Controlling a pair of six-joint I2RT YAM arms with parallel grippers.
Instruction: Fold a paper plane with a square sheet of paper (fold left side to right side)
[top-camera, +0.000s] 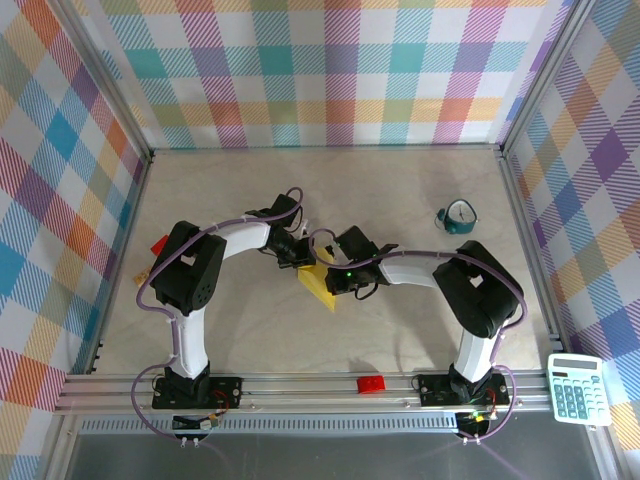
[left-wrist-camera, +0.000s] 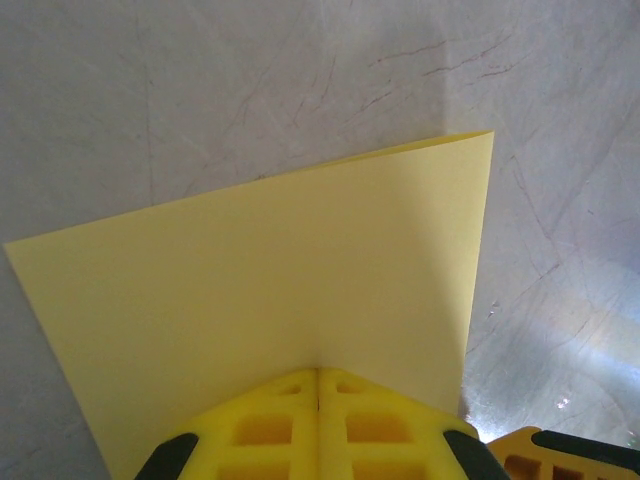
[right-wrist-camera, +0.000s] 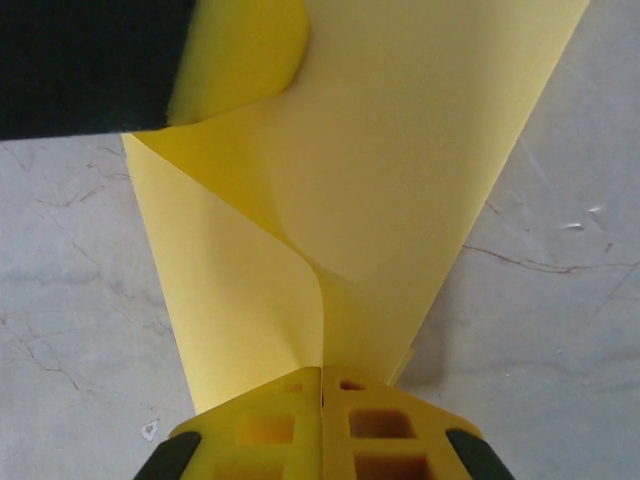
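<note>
My pale marbled table (top-camera: 420, 180) has a small teal ring-shaped thing (top-camera: 457, 218) at two o'clock. At nine o'clock lies a red brick (top-camera: 159, 244), with a tan block (top-camera: 143, 272) just beside it. A second red brick (top-camera: 371, 384) rests on the near rail (top-camera: 300, 385) at six o'clock. A white calculator (top-camera: 578, 388) sits at four o'clock.

right gripper (right-wrist-camera: 321, 374): clamped on square sheet of paper (right-wrist-camera: 400, 150) | sheet: curled over
</note>
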